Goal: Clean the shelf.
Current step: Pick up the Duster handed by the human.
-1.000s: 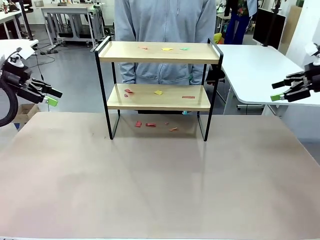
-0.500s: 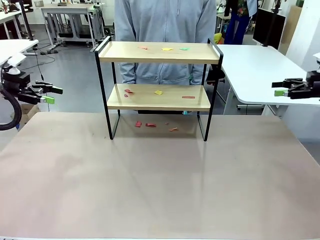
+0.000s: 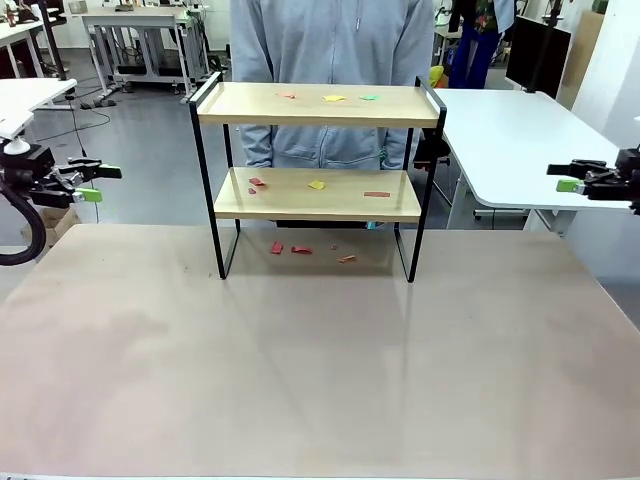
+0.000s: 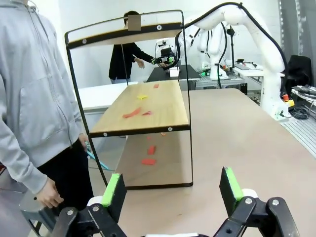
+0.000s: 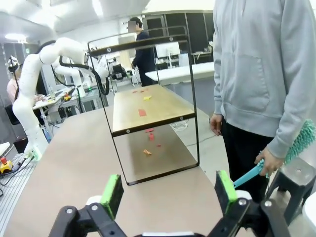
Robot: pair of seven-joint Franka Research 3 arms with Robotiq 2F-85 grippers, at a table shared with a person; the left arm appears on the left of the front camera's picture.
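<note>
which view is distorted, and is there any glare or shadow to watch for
Front view: sharp, evenly lit, lines straight; a soft shadow lies on the table under the shelf. Left wrist view: wide-angle bowing curves the shelf's black frame. Right wrist view: the same bowing, plus ceiling lights blown out at the top left.

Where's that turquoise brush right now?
In the right wrist view, the turquoise brush is held in the person's hand, low at their side, to the right of the shelf.
</note>
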